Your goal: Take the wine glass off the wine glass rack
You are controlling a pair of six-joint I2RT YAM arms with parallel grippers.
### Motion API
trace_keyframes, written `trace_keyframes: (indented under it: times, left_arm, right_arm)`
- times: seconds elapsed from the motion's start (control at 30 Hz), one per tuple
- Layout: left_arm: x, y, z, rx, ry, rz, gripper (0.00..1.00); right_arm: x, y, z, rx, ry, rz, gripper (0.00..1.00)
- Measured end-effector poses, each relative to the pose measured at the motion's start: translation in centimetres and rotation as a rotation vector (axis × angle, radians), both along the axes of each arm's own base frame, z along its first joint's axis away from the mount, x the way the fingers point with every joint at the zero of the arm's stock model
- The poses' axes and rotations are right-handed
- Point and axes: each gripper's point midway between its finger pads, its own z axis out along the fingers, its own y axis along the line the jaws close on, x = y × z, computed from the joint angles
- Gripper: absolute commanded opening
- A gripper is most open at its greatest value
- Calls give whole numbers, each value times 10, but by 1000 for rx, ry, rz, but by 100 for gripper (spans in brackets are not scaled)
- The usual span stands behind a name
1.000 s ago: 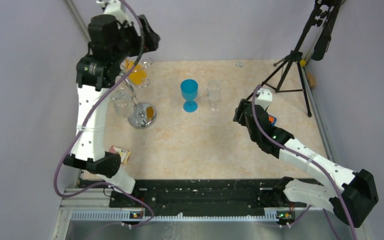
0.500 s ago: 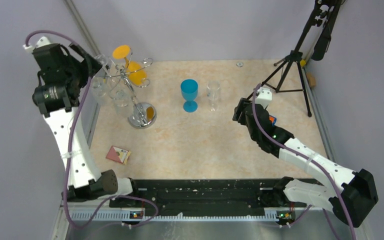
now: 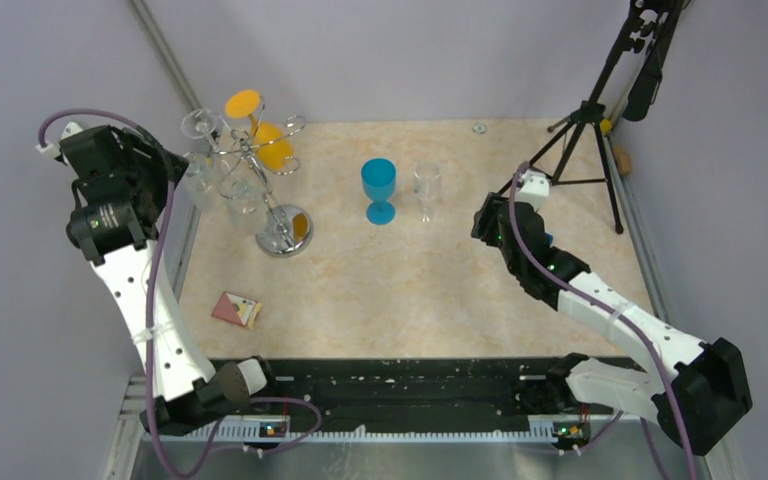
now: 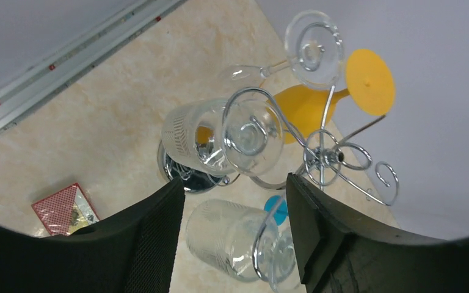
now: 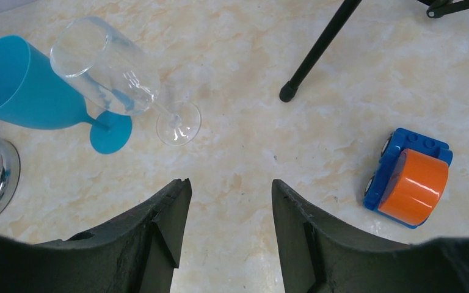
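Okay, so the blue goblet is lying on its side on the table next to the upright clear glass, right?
Not quite. The blue goblet is standing upright on the table next to the upright clear glass, not lying on its side; the top external view shows it on its foot.

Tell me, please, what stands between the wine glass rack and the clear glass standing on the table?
A blue goblet stands upright between the wine glass rack and the clear glass; the top external view shows it.
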Motion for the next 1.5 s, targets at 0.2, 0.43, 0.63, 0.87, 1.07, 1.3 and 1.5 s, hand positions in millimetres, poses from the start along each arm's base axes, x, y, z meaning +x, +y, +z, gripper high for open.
trace_keyframes:
  times: [0.2,0.43,0.63,0.87,1.07,1.3,1.5]
  left_arm:
    - [24,15,-42,-124,71,-3,65]
    - [29,21,-34,-166,6,-28,66]
    - [40,16,-38,-219,-34,-80,66]
    - [52,15,-61,-297,4,-118,56]
    - [55,13,-57,-306,-21,-134,41]
    - [52,12,-54,-299,-34,-129,44]
    - [49,14,-57,-291,-19,-114,47]
  right_arm:
    - [5,-3,-1,1,3,3,54]
    - [11,-9,-5,-9,9,-2,54]
    - [13,-13,-8,-28,18,-2,56]
    - [17,-19,-12,-38,26,-12,56]
    - [19,-19,-11,-39,22,-9,56]
    - [19,-17,-11,-39,22,5,56]
    - [19,-16,-11,-36,23,11,56]
